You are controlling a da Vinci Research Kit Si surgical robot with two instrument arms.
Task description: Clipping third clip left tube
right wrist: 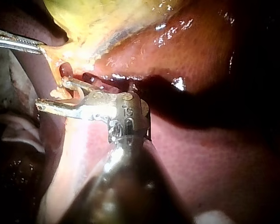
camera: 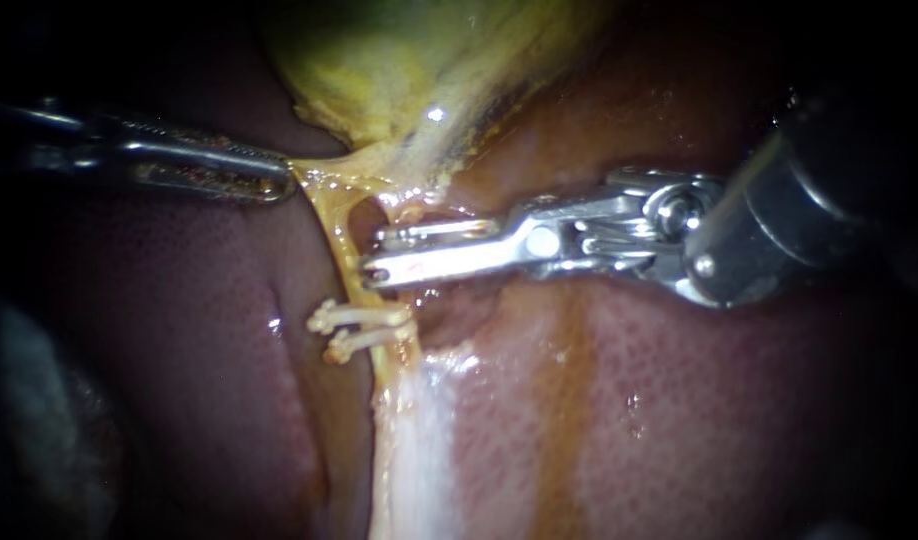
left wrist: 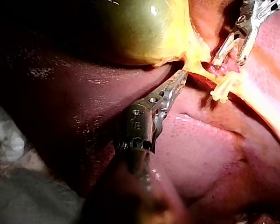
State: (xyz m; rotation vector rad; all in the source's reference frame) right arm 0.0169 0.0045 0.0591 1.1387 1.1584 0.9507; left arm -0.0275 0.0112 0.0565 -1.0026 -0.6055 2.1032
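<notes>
Right tool gaping at tube | left tool clamping gallbladder | two clips on tube

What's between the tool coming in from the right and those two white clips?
Only a bare stretch of the yellow tube, running from the right tool down to the clips. The endoscope view shows it.

The left instrument comes in level, its hand clamped, jaws together, on the yellow tissue at the top of the tube. The right instrument reaches in from the tube's other side, wrist bent, hand open, both jaw tips at the tube.
</notes>
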